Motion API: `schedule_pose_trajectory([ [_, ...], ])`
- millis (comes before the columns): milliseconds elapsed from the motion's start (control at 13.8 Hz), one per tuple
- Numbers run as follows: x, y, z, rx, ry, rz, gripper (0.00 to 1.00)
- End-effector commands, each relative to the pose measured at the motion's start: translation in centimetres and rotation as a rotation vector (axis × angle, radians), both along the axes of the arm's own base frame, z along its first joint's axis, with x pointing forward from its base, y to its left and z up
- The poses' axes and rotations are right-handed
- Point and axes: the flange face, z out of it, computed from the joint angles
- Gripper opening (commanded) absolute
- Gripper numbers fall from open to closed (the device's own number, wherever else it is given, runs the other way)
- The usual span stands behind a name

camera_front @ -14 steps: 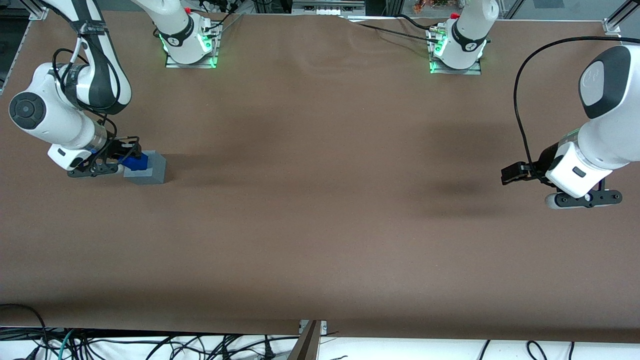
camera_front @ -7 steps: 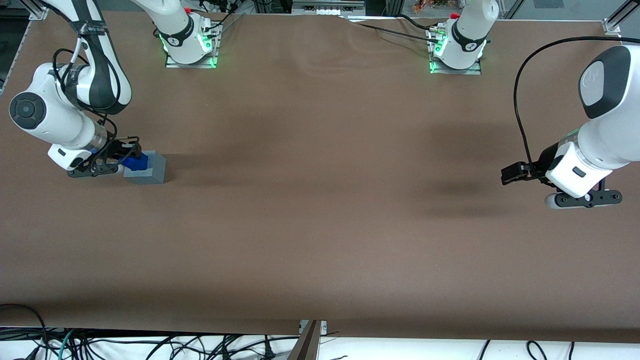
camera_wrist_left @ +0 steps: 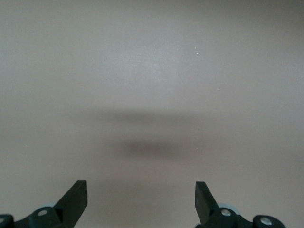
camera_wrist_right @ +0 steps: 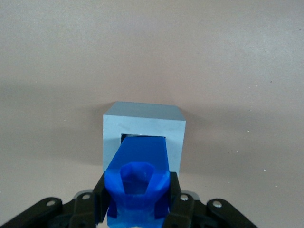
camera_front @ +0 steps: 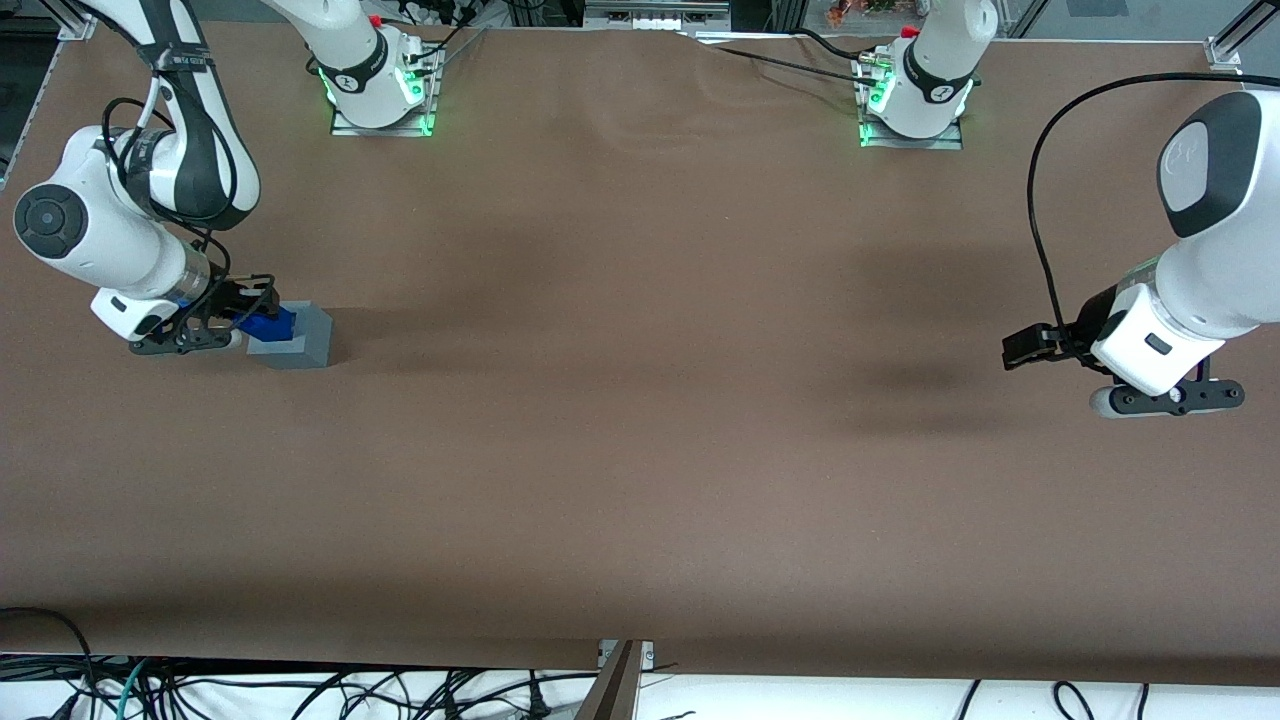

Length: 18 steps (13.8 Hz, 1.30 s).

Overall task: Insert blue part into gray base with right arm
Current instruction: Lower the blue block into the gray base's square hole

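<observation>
The gray base (camera_front: 298, 337) is a light gray cube on the brown table at the working arm's end. It also shows in the right wrist view (camera_wrist_right: 142, 124), with the square recess in its top face. My right gripper (camera_front: 248, 318) is shut on the blue part (camera_front: 268, 325) and holds it tilted over the base. In the right wrist view the blue part (camera_wrist_right: 138, 178) sits between the black fingers (camera_wrist_right: 99, 197), and its lower end reaches into the recess opening. My gripper (camera_wrist_right: 137, 199) is directly above the base's near edge.
The brown table (camera_front: 640, 400) stretches wide toward the parked arm's end. Two arm bases with green lights (camera_front: 380, 90) (camera_front: 910, 100) stand at the table's back edge. Cables lie below the front edge (camera_front: 300, 690).
My right arm and gripper have shifted slightly away from the base's middle, and the blue part has moved with it; the gray base has not moved.
</observation>
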Motion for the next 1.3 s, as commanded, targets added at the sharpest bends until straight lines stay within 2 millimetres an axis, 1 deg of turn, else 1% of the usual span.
schedule_pose_trajectory([
  [0,-0.42,0.04,0.08,-0.011,-0.009,-0.032,0.21],
  [794,-0.34,0.77,0.06,-0.013,-0.015,-0.036,0.21],
  [939,-0.26,0.77,-0.41,-0.016,-0.014,-0.036,0.21],
  [1228,-0.15,0.68,-0.71,-0.018,-0.018,-0.038,0.21],
])
